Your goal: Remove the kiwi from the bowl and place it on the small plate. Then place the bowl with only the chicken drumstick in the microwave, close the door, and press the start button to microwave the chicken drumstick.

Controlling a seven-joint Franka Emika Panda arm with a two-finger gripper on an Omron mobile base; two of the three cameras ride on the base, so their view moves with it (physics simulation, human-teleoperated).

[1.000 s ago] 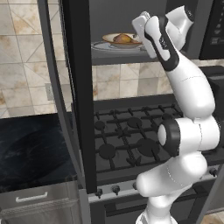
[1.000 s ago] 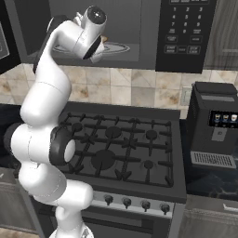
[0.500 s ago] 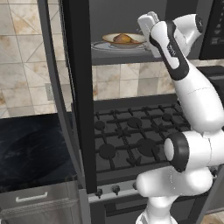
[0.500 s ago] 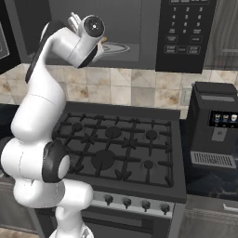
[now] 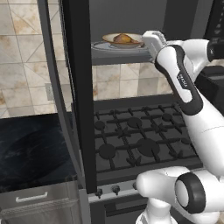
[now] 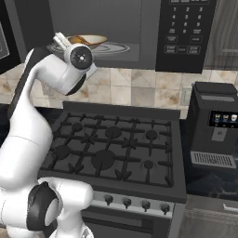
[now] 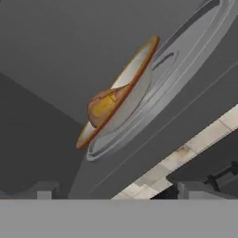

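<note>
Spread wide and gripping nothing, the hand (image 5: 150, 38) sits at the front right edge of the open microwave (image 6: 139, 28) cavity, just beside the bowl (image 5: 123, 40) but apart from it. In the hand view a flat grey band fills the bottom, with the bowl ahead of it. That bowl rests on the clear glass turntable (image 6: 114, 47) inside the dark grey cavity, and the chicken drumstick (image 7: 104, 106) lies in it, golden-brown against the cream inside. The door (image 5: 76, 87) hangs swung open to the left of the cavity, seen edge-on from the left base view. Below the microwave lies a black gas stove (image 6: 116, 148) with bare grates, and a black coffee machine (image 6: 216, 128) stands on the table to its right.
</note>
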